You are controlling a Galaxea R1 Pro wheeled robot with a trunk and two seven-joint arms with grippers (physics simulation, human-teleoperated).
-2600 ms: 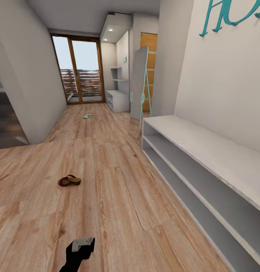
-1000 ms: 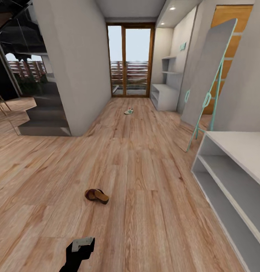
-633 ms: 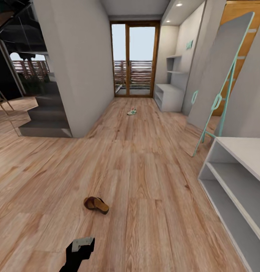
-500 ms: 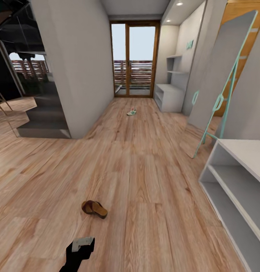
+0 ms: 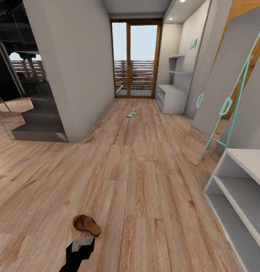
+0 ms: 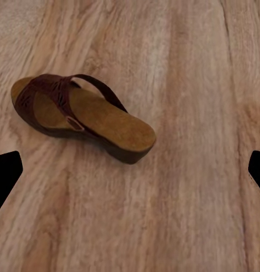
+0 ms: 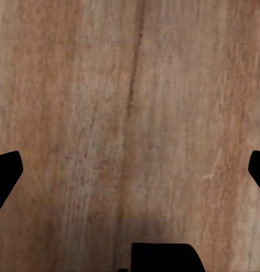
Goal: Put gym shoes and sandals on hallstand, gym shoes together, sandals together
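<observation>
A dark brown leather open sandal with a tan footbed (image 5: 86,225) lies on its sole on the warm brown wood-plank corridor floor (image 5: 145,181), near and to the left, just beyond the black left tool (image 5: 82,247). In the left wrist view the sandal (image 6: 79,116) sits under spread, empty fingertips (image 6: 5,173), which suggests the arm is lined up to take it first. The right tool (image 7: 130,170) is likewise released over bare planks. A cream-white sneaker with green stripes (image 5: 132,113) rests far down the corridor. The pale grey-white hallstand (image 5: 239,189) stands empty at the right, close enough for a short carry.
</observation>
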